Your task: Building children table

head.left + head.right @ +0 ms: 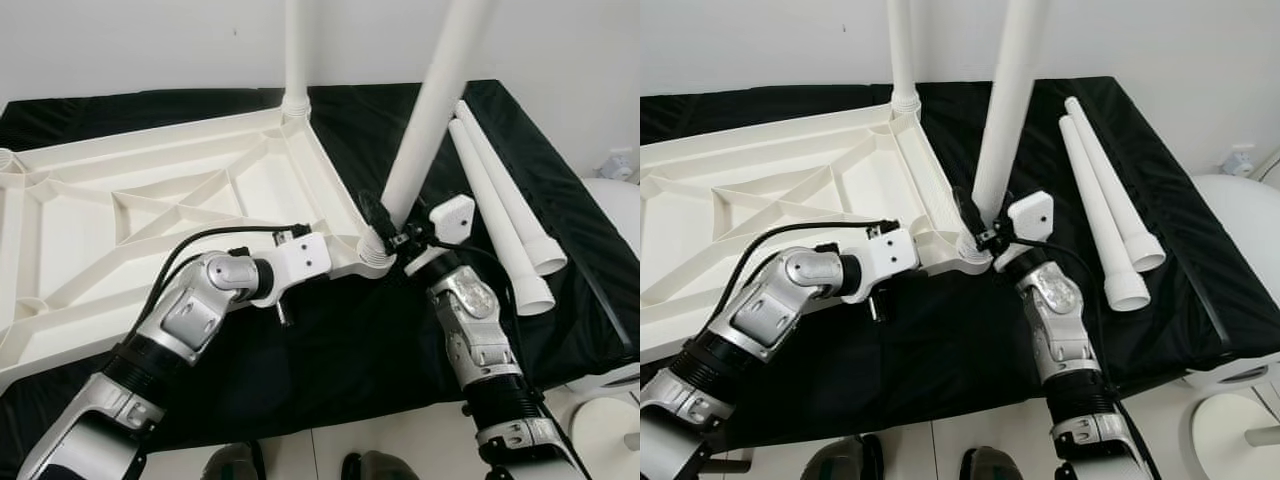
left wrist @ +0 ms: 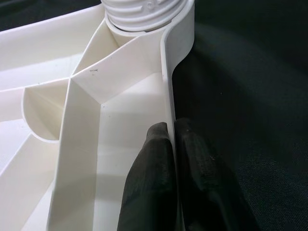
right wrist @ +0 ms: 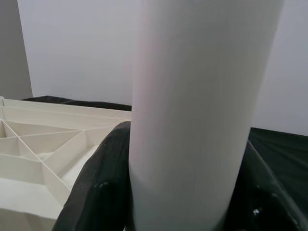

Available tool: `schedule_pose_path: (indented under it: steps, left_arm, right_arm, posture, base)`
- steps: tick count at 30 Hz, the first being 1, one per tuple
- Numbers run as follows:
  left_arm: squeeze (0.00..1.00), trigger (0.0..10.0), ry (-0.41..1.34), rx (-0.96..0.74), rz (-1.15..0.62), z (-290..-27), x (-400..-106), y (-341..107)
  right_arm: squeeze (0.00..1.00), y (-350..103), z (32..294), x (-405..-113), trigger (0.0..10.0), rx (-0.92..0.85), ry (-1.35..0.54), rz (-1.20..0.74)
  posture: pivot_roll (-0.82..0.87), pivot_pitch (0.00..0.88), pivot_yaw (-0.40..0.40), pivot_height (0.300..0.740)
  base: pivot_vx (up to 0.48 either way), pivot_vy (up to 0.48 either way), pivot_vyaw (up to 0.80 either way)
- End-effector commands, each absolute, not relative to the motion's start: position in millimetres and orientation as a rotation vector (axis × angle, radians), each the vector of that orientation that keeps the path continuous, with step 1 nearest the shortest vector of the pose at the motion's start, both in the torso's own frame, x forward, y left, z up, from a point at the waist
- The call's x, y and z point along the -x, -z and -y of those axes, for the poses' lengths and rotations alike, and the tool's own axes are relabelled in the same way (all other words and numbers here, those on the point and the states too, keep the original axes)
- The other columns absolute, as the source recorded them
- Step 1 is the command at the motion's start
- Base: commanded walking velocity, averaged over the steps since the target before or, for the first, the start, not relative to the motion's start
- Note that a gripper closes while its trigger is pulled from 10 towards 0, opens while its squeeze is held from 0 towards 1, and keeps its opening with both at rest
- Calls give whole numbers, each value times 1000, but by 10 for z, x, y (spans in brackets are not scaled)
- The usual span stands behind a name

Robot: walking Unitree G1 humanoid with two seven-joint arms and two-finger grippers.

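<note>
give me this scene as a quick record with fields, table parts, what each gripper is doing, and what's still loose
tabletop: white tabletop lying underside up on black cloth
fitted leg: far leg upright in far corner socket
left gripper: left gripper pinching the tabletop's side rim
right gripper: right gripper closed around near leg at near corner socket
loose: two spare legs lying on the cloth at right

A counter (image 1: 300,370) draped in black cloth carries an upturned white tabletop (image 1: 150,210) (ribbed underside up) on its left part, and two loose white legs (image 1: 505,215) lying side by side near the right edge.
</note>
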State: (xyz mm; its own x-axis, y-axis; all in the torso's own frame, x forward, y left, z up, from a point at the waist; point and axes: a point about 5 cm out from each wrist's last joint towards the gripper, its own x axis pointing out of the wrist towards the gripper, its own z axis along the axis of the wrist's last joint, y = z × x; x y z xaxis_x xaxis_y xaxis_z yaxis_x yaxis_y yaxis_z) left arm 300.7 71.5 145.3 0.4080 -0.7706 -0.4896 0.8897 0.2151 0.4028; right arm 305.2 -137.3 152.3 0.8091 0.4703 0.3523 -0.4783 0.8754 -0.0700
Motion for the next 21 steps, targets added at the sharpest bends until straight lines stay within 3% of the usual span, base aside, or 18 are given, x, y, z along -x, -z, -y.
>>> schedule_pose_path:
  steps: [1, 21]
  left_arm:
    - [0, 10000, 1144, -736, -154, -728, -3028, -1549]
    - [0, 10000, 1139, -735, -153, -728, -3035, -1555]
  right_arm:
    - [0, -838, 1670, -2888, 10000, -74, -391, 54]
    - [0, -954, 1430, -2943, 10000, 97, -513, 69]
  posture:
    - [5, 111, 30, 740]
    - [8, 110, 25, 740]
  base:
    - [0, 0, 0]
    - [0, 0, 0]
